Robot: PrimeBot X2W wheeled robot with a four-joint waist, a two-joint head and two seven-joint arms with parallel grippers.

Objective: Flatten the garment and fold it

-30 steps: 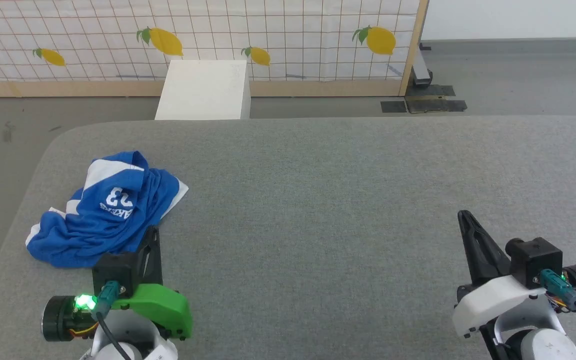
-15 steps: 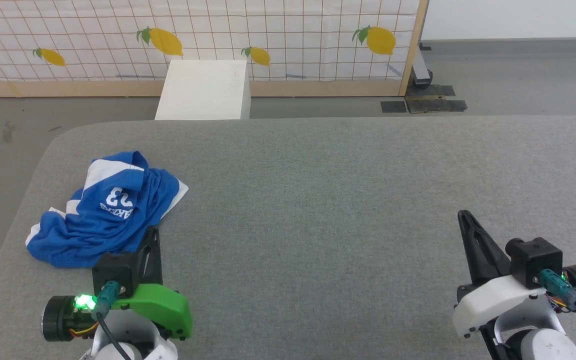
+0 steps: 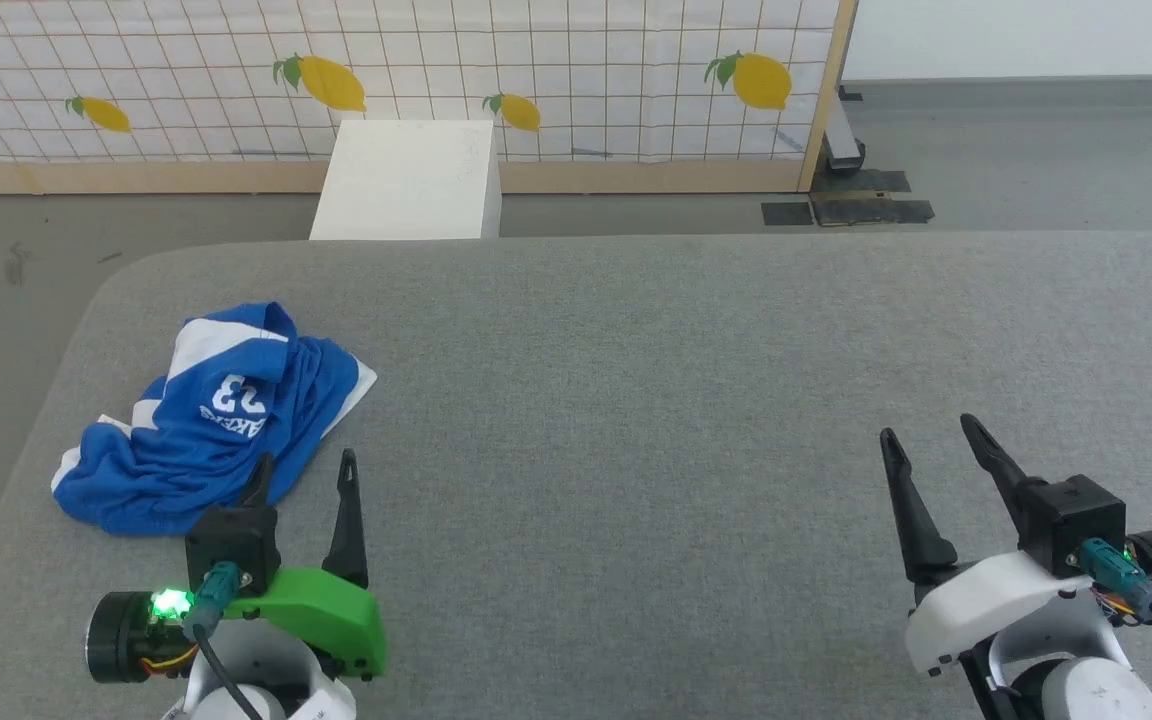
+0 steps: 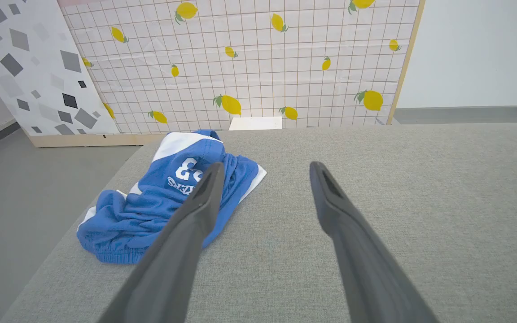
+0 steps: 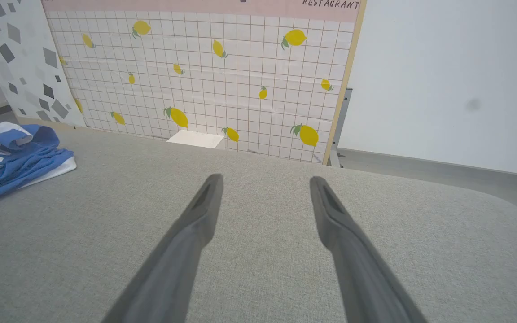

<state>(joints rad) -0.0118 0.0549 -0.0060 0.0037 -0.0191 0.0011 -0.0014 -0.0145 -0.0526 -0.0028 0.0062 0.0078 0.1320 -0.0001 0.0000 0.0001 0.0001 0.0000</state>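
Note:
The garment (image 3: 206, 420), a bright blue jersey with white panels and a white "23", lies crumpled in a heap at the left of the grey padded table (image 3: 636, 400). My left gripper (image 3: 304, 462) stands open just in front of the heap's near right edge, one finger overlapping the cloth in the head view, nothing between the fingers. In the left wrist view the garment (image 4: 168, 202) lies left of and behind the open left gripper (image 4: 265, 169). My right gripper (image 3: 926, 428) is open over bare table at the lower right. The right wrist view shows the right gripper (image 5: 265, 180) open, with the garment (image 5: 11, 157) far left.
A white box (image 3: 406, 180) stands on the floor behind the table. A lemon-patterned grid panel (image 3: 386, 70) with a wooden frame runs along the back. The table's rounded far left corner (image 3: 126, 275) is near the garment. Grey floor lies beyond the table's left edge.
Both grippers have gone from shut to open. The arms, the garment and the camera have stayed in place.

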